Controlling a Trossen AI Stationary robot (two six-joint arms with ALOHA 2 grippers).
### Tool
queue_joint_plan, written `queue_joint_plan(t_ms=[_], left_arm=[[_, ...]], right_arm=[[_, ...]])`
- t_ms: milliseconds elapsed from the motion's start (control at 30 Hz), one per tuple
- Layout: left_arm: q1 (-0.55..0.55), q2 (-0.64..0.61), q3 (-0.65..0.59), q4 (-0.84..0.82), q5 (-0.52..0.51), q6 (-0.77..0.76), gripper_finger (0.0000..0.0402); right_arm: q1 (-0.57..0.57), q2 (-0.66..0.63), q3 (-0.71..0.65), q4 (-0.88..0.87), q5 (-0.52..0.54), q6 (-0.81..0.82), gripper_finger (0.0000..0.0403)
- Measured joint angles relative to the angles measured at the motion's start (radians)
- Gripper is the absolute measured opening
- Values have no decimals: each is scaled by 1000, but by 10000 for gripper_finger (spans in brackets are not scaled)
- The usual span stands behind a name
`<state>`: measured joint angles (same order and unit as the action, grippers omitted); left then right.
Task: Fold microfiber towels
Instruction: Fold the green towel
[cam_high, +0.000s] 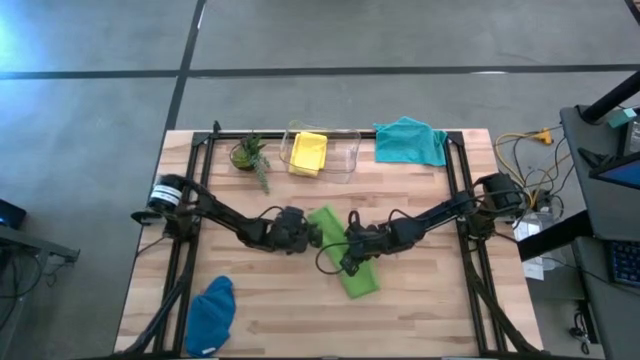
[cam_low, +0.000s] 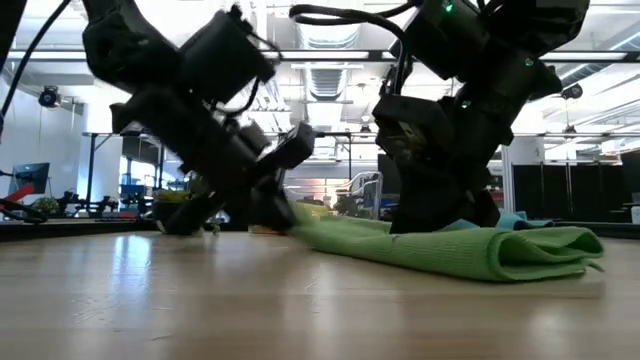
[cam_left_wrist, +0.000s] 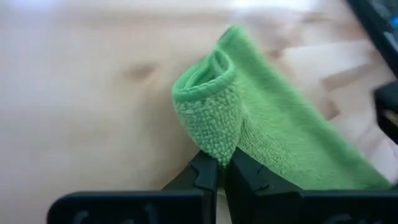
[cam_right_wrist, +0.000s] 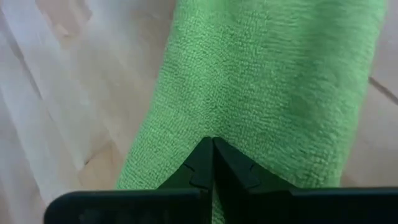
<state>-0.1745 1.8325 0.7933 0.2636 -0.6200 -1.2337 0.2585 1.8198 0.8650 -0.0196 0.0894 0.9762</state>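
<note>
While the lime green towel (cam_high: 345, 255) lies folded into a long strip mid-table, the left gripper (cam_left_wrist: 217, 171) is clamped on its near corner, edge bunched up just ahead of the fingertips. Right gripper (cam_right_wrist: 212, 152) is closed too, tips pressed down on the strip's middle. Bare wood (cam_high: 440, 290) lies open on both outer sides of the grippers.

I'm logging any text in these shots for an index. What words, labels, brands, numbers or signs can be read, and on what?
None can be read.
Green towel, yellow towel, teal towel, blue towel: plain, no tag showing.
Clear bin and plant: no label showing.
Room behind the table in the low view: any signs too small and blurred to read.
</note>
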Motion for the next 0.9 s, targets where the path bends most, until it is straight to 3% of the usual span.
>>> queue_joint_plan(t_ms=[233, 367, 600, 733, 900], left_arm=[[-2, -11, 65, 121, -15, 422, 0], [-3, -12, 76, 124, -1, 483, 0], [-10, -13, 75, 134, 9, 611, 0], [-15, -13, 81, 141, 12, 731, 0], [-16, -14, 85, 148, 16, 800, 0]], right_arm=[[2, -2, 0, -5, -7, 16, 9], [4, -43, -5, -45, -6, 20, 9], [10, -240, -5, -240, 134, 19, 9], [10, -331, -8, -299, 144, 15, 9], [-1, -317, -15, -291, 145, 26, 9]])
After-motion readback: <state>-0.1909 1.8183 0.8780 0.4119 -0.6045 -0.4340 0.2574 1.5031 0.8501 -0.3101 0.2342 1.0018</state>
